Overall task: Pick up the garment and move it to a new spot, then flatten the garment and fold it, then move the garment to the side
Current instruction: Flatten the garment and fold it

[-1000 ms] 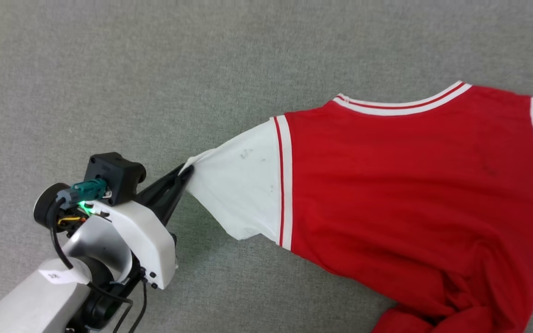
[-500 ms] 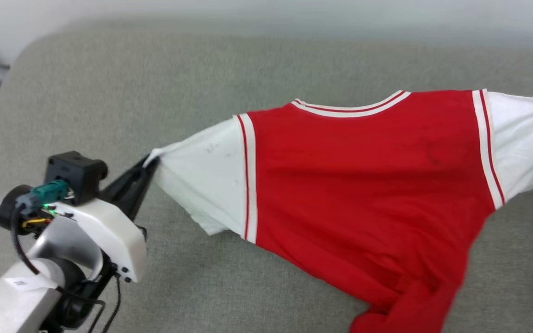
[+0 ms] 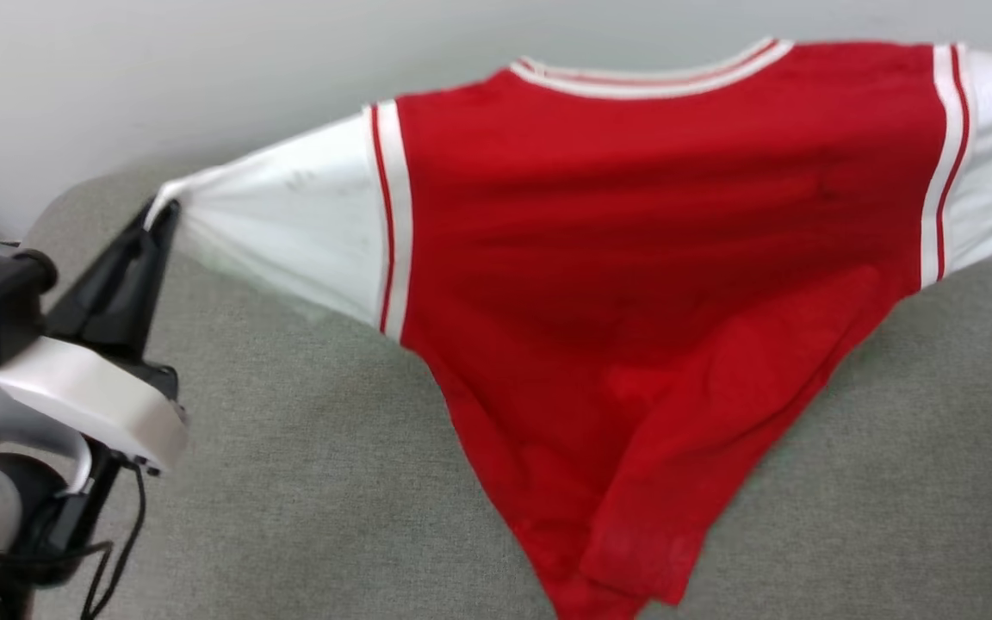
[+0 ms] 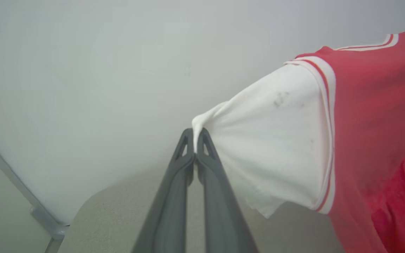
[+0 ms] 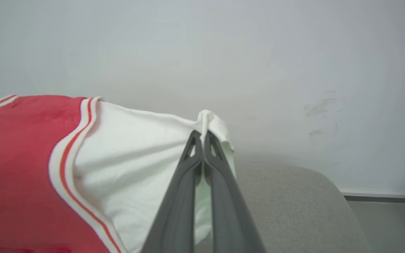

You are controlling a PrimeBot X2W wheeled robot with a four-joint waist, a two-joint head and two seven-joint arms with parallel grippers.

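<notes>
1. While both arms hold it aloft, the garment hangs spread between them with the neck trim uppermost. A plain red side faces the head camera, and no lettering is seen on this face.
2. Left gripper: jaws clenched on the bunched tip of one white sleeve. The head view shows the same pinch at the far left of the cloth.
3. Right gripper: jaws clenched on the tip of the other white sleeve, with cloth folded over the fingertips.
4. Cloth between the two pinches is taut across the shoulders.
   - The lower body sags to a point, with one bottom corner doubled over itself.
   - The lowest part hangs at or just above the grey padded surface; contact cannot be told.
   - A pale wall is behind.
5. Judgement on step: first stage, pick up and carry to a new spot. Flattening, folding and setting aside are not yet begun.
6. Next move calls for lowering both arms together at matched height so the hem meets the surface first. The shoulders should then be drawn away so the body lays out flat. Sleeve pinches should hold until the cloth rests.
7. Watch: the doubled lower corner may land creased and need a separate smoothing pass.
</notes>
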